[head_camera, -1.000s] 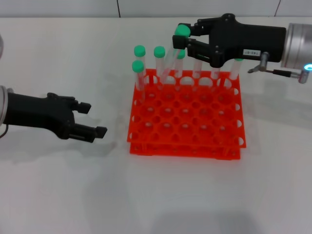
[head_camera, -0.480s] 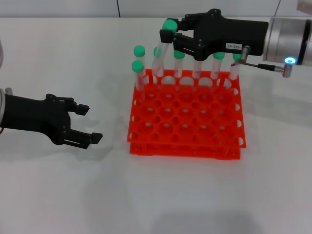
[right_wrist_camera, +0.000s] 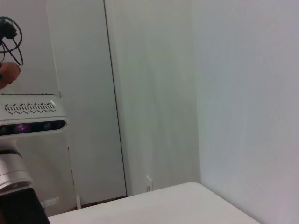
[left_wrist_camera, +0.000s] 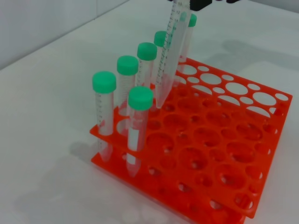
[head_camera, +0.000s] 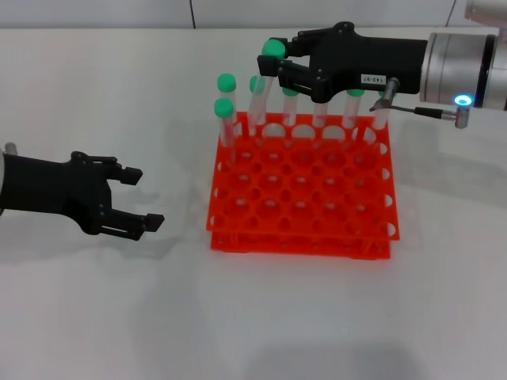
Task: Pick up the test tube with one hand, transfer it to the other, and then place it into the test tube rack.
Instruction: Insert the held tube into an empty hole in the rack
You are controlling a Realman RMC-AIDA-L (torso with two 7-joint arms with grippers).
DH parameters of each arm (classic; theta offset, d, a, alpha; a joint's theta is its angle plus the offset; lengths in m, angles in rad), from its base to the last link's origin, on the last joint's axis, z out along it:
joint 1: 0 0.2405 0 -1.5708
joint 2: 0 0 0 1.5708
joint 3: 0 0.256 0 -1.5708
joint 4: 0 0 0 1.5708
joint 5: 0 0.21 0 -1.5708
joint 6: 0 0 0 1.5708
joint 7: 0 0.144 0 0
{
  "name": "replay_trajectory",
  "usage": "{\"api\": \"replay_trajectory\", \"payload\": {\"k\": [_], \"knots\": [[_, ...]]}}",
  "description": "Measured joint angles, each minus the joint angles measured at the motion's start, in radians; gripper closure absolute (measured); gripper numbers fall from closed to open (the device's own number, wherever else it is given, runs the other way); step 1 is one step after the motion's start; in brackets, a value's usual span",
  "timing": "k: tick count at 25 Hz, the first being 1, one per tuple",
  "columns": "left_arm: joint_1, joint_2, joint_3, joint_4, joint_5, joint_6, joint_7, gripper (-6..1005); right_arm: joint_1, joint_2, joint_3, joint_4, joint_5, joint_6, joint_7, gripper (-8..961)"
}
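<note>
My right gripper (head_camera: 279, 62) is shut on the test tube (head_camera: 264, 91) just under its green cap, above the back left of the rack. The tube hangs tilted, and in the left wrist view the test tube (left_wrist_camera: 168, 56) has its lower tip down at a hole in the top tier of the orange-red test tube rack (left_wrist_camera: 243, 154). The rack (head_camera: 301, 229) stands mid-table. Left of it, low over the table, my left gripper (head_camera: 145, 197) is open and holds nothing.
Several other green-capped tubes (head_camera: 225, 111) stand upright in the rack's back row and left column, close around the held tube. The right wrist view shows a wall, a camera unit (right_wrist_camera: 30, 116) and part of the white tabletop. White tabletop (head_camera: 253, 317) surrounds the rack.
My right gripper has moved left and slightly down with the tube, which now stands steeper with its tip at the rack. The left gripper has drawn back a little to the left.
</note>
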Motion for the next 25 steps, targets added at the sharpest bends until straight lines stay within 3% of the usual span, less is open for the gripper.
{"api": "replay_trajectory", "payload": {"k": [17,25], "knots": [[0.004,-0.011,0.0,-0.013,0.0,0.0,0.002,124,0.057,-0.006,-0.001,-0.065,-0.201,0.031,0.171,687],[0.004,-0.012,0.0,-0.014,0.0,0.0,0.012,124,0.061,-0.001,-0.003,-0.066,-0.223,0.052,0.187,686]]}}
